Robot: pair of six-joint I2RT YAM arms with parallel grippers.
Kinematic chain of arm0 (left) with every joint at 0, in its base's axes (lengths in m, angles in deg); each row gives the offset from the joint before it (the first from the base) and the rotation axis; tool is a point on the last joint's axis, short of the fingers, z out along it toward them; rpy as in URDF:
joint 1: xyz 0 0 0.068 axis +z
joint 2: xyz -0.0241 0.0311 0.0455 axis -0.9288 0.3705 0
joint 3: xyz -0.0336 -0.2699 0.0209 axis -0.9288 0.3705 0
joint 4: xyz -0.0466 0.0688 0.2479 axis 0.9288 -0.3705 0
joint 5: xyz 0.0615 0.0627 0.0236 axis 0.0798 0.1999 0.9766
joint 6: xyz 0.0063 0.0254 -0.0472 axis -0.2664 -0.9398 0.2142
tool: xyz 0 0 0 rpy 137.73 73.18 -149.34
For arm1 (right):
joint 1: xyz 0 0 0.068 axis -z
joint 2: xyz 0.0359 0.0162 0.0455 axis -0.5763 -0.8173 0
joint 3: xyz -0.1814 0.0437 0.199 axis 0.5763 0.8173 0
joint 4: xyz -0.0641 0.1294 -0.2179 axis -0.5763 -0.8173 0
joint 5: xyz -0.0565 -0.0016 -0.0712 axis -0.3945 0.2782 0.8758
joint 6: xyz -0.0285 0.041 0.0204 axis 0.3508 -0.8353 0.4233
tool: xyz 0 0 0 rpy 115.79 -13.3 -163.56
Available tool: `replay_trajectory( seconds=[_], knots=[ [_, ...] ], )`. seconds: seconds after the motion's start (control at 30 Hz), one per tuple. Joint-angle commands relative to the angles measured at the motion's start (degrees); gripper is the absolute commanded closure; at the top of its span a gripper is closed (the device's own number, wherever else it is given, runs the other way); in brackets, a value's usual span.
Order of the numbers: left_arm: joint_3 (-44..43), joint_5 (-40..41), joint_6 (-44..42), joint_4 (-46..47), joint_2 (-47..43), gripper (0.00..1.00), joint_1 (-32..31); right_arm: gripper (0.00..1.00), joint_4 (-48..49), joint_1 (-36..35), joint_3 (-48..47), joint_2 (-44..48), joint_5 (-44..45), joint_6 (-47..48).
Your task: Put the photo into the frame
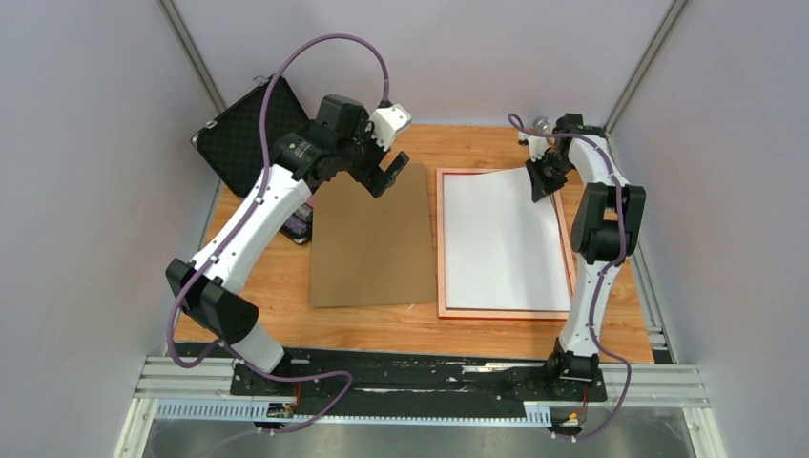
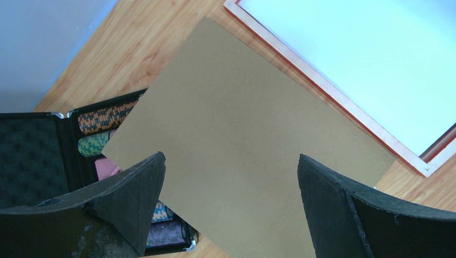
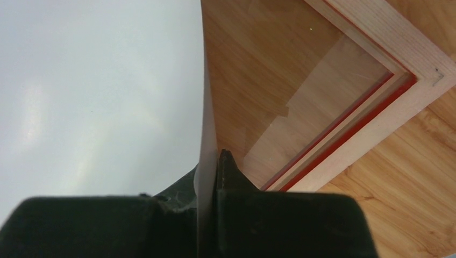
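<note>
One photo (image 1: pixel 501 243) corner above frame (image 1: pixel 441 248)

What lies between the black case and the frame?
The brown backing board lies flat between the black case and the frame, clearest in the top view.

We saw a wooden table (image 1: pixel 382 329). A brown board (image 1: pixel 367 239) lay flat on it, just left of the frame (image 1: pixel 442 248). A black case (image 1: pixel 243 129) sat open at the far left corner.

Photo's (image 1: pixel 501 243) print side hidden; case (image 1: pixel 238 134) partly behind L arm (image 1: pixel 253 215); frame's (image 1: pixel 496 313) R edge behind R arm (image 1: pixel 596 258).
</note>
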Motion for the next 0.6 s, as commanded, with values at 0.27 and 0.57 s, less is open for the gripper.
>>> replay_trajectory(
  seconds=[0.27, 0.57],
  knots=[
    [0.33, -0.29, -0.98, 1.78, -0.78, 0.00, 0.04, 0.81, 0.60, -0.25, -2.23, -0.33, 1.44, 0.12],
    [1.36, -0.06, -1.01, 2.09, -1.13, 0.00, 0.02, 0.57, 1.73, -0.55, -2.21, 0.20, 1.30, -1.03]
  ],
)
